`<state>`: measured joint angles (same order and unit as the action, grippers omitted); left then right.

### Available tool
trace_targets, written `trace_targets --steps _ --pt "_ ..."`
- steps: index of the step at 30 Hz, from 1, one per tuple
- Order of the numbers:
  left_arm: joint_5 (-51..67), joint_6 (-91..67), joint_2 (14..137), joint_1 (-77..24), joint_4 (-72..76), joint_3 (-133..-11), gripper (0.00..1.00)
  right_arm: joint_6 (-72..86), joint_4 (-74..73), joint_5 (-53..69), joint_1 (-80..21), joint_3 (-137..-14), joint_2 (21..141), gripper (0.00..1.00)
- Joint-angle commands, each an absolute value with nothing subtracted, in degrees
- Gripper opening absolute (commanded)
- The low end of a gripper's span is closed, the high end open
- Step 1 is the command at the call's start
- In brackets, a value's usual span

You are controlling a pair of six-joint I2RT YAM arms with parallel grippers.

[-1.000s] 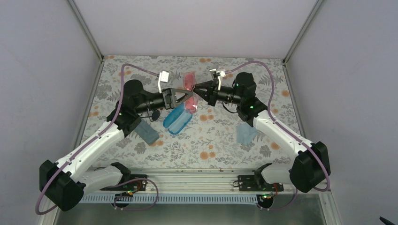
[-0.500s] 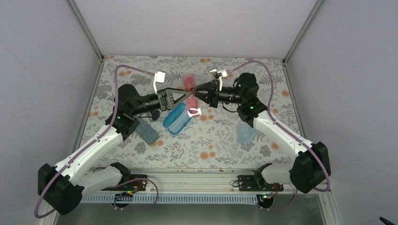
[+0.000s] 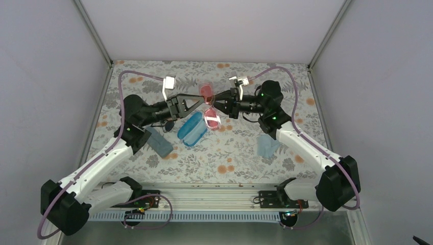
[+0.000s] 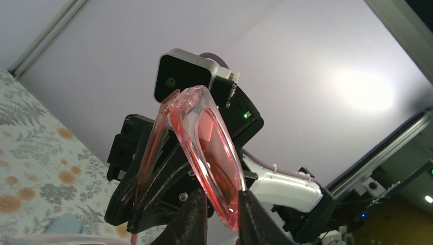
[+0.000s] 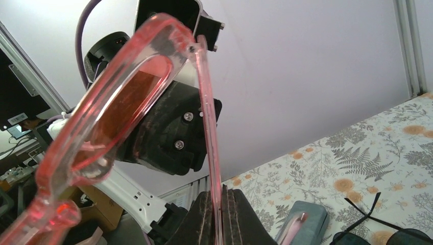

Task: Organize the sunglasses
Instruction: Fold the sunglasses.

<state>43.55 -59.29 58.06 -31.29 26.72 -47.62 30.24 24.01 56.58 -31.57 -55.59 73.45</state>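
Left arm has risen a little since the earlier frame; its jaws have narrowed. Left gripper (image 4: 222,218) now pinches the lower rim of one lens of the pink sunglasses (image 3: 210,118). Right gripper (image 5: 219,206) is clamped tight on one temple arm (image 5: 208,102) of the same pair. Pair is held off the table (image 3: 235,158), between the two grippers, above the far end of the blue case (image 3: 191,128). Black sunglasses (image 5: 406,236) lie on the table under the left arm. Grey case (image 3: 160,143) lies left of the blue one. Cloth (image 3: 268,146) lies at right.
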Motion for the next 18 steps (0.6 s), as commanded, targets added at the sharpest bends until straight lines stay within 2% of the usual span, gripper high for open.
trace_targets --steps 1,4,7,9,13,18 --pt "45.5 -61.8 59.2 -31.1 32.6 -46.6 0.11 30.3 26.0 58.0 -32.5 -55.3 72.8 0.04" --pt "45.6 -62.2 59.6 -31.2 33.3 -46.5 0.03 29.9 25.2 58.1 -32.5 -55.3 72.7 0.04" --pt "45.7 -62.1 59.8 -31.2 33.9 -46.5 0.02 29.0 22.9 57.3 -32.5 -55.7 72.1 0.06" --pt "46.0 -61.8 59.9 -31.1 34.0 -46.7 0.02 27.4 19.7 54.8 -32.5 -56.4 71.3 0.2" --pt "46.9 -60.4 59.9 -31.2 33.7 -47.2 0.02 24.2 13.4 48.8 -32.3 -57.0 68.8 0.43" --pt "48.8 -56.3 59.5 -31.1 31.4 -48.2 0.02 22.1 8.1 41.4 -32.3 -56.7 64.9 0.51"
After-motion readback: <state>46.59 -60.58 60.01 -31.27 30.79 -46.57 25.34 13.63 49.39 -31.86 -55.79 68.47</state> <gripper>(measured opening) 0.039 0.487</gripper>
